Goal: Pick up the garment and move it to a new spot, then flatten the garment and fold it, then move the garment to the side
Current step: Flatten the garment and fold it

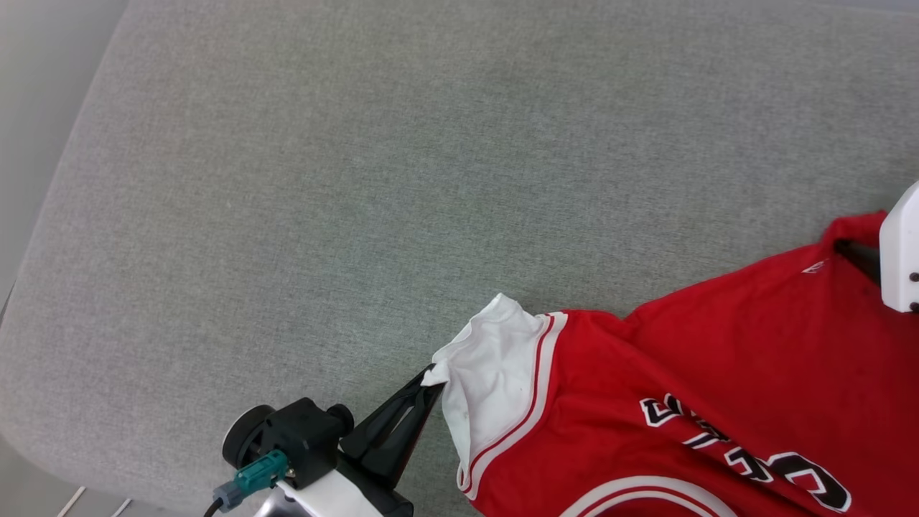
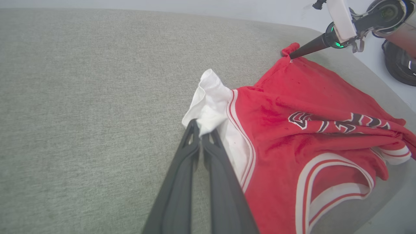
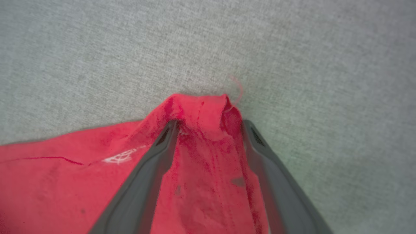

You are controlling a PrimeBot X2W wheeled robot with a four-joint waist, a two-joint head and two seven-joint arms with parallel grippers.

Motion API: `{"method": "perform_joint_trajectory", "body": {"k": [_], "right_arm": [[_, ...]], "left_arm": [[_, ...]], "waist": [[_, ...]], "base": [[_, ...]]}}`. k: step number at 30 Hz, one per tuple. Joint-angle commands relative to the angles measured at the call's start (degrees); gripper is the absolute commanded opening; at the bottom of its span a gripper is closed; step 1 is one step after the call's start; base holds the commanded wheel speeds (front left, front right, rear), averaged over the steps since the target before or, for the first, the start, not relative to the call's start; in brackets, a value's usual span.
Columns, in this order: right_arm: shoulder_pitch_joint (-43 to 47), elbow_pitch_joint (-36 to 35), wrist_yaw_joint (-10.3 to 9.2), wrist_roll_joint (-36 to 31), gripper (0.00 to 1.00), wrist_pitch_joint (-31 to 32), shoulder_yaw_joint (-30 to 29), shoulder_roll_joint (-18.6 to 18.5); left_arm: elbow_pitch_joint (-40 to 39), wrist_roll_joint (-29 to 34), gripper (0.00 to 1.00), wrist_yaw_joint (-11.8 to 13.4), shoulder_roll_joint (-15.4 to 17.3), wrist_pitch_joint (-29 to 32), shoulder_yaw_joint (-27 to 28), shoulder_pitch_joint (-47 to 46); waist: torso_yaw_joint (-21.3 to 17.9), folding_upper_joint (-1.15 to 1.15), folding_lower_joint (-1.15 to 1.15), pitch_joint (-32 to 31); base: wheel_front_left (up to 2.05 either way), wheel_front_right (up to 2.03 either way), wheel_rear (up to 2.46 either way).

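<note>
Surface: grey pad (image 1: 287,179), garment (image 1: 718,345) lower right.
Left gripper (image 1: 429,377): clamped on white sleeve (image 1: 495,359).
Right gripper (image 3: 209,125): spread wide, straddling red corner (image 3: 198,104), not pinching.
Axis: garment spans between both grippers.

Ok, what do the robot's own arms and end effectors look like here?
The left end effector: two long dark grey tapering fingers with slotted tips, black wrist block, teal cable connector. The right end effector: matching fingers, white forearm shell.
</note>
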Motion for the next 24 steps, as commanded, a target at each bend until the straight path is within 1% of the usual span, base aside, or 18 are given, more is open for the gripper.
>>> {"method": "perform_joint_trajectory", "body": {"k": [1,6,7,8,9,14,17,21,23,24], "right_arm": [[0.7,2.0,-0.02,-0.3,1.00,-0.3,1.1,-0.2],[2.4,5.6,-0.07,-0.2,1.00,-0.9,2.4,-0.2],[2.5,6.1,-0.07,-0.3,0.51,-1.2,2.5,0.0],[2.4,6.6,-0.07,-0.4,0.11,-1.7,2.2,0.1],[2.0,7.1,-0.07,-0.9,0.00,-2.4,2.0,0.2],[0.0,8.2,-0.02,-1.1,0.00,-7.5,2.3,0.3],[-1.8,9.3,-0.03,0.1,0.00,-10.9,2.1,0.7],[-3.6,9.7,-0.03,2.2,0.00,-15.2,4.0,0.0],[-4.3,9.5,-0.02,3.7,0.00,-17.0,4.8,-0.1],[-4.3,9.5,-0.02,3.7,0.00,-17.0,4.8,-0.1]], "left_arm": [[0.3,0.3,0.00,-0.3,-0.4,-0.4,-0.2,-0.9],[0.9,0.1,0.00,-0.5,-0.6,-0.7,-0.4,-1.1],[1.1,0.0,0.00,-0.6,-0.6,-0.8,-0.3,-1.2],[1.2,-0.1,0.00,-0.7,-0.5,-0.9,-0.3,-1.3],[1.4,-0.1,0.00,-0.7,-0.4,-0.8,-0.2,-1.4],[1.4,0.0,0.00,-0.4,0.3,-0.8,0.3,-1.5],[1.2,-0.2,0.00,0.1,1.0,-0.9,1.0,-1.2],[0.1,-0.2,0.00,0.8,2.4,-1.1,2.3,-0.8],[-0.7,-0.2,0.00,1.4,3.3,-1.3,3.4,-0.9],[-0.7,-0.2,0.00,1.4,3.3,-1.3,3.4,-0.9]], "waist": [[1.1,0.00,-0.01,1.0],[1.8,0.00,-0.01,1.7],[1.8,0.00,-0.01,1.7],[1.8,0.00,-0.01,1.7],[1.8,0.00,-0.01,1.5],[0.7,0.00,-0.01,-0.7],[-0.6,0.00,-0.01,-2.7],[-2.9,0.00,-0.01,-6.0],[-4.2,0.00,-0.01,-7.5],[-4.2,0.00,-0.01,-7.5]], "base": [[0.00,0.00,0.00],[0.00,0.00,0.00],[0.00,0.00,0.00],[0.00,0.00,0.00],[0.00,0.00,0.00],[0.00,0.00,0.00],[0.00,0.00,0.00],[0.00,0.00,0.00],[0.00,0.00,0.00],[0.00,0.00,0.00]]}}
